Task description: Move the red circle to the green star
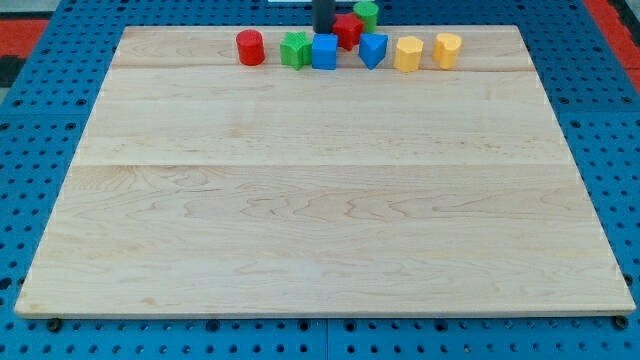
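**Red circle sits clear at the far edge, an easy block to shove**

Since the tabletop point(320, 200) is the biggest thing here, it comes first: a pale wooden board on a blue pegboard base point(40, 100), bare across its near and middle parts, with every block crowded along the far edge.

Next in size is the dark gripper, entering from the far side at the top of the view. My tip point(324, 32) stands just behind the blue cube point(325, 51), with the red block point(347, 29) touching or almost touching it on the right. The tool is a gripper with finger pads, and it holds nothing.

Among the blocks, the red circle point(250, 47) stands alone at the left end of the row, slightly apart from the green star point(295, 50) on its right. Further right come the blue cube, a blue wedge-like block point(373, 49) and two yellow blocks point(408, 53) point(447, 50); a green block point(367, 13) lies farthest back.

The red circle looks like a small, rigid, light cylinder that should slide readily on smooth wood. Being round, it may roll off a push that is off-centre, so contact belongs on the middle of its left side, driving right toward the star.
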You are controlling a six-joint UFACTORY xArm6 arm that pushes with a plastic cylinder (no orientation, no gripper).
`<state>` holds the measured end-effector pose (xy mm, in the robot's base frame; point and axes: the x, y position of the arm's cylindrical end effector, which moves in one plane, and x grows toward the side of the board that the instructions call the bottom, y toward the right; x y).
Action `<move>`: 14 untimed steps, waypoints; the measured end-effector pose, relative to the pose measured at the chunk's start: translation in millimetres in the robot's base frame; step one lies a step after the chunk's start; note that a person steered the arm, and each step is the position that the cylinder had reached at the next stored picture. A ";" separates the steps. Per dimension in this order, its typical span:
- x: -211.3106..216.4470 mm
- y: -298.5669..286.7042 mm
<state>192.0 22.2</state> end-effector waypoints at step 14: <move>86.6 -112.8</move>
<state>278.7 -90.5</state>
